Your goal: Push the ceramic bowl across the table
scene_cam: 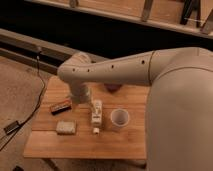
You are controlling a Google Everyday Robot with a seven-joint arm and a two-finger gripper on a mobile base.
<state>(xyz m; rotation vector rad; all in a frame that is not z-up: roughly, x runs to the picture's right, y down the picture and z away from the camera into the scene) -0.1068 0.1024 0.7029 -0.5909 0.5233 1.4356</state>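
The ceramic bowl (114, 88) is a small dark reddish-brown round thing near the far edge of the table (100, 146). The arm's forearm hides part of it. My gripper (96, 115) hangs down over the middle of the wooden plank top, nearer the front than the bowl and a little to its left. It is apart from the bowl, well to the left of the white cup (119, 118).
A dark flat rectangular object (60, 107) lies at the table's left. A pale sponge-like block (66, 127) lies in front of it. A small white piece (95, 131) sits below the gripper. A cable (30, 107) runs over the carpet on the left. My large arm housing (180, 115) covers the table's right side.
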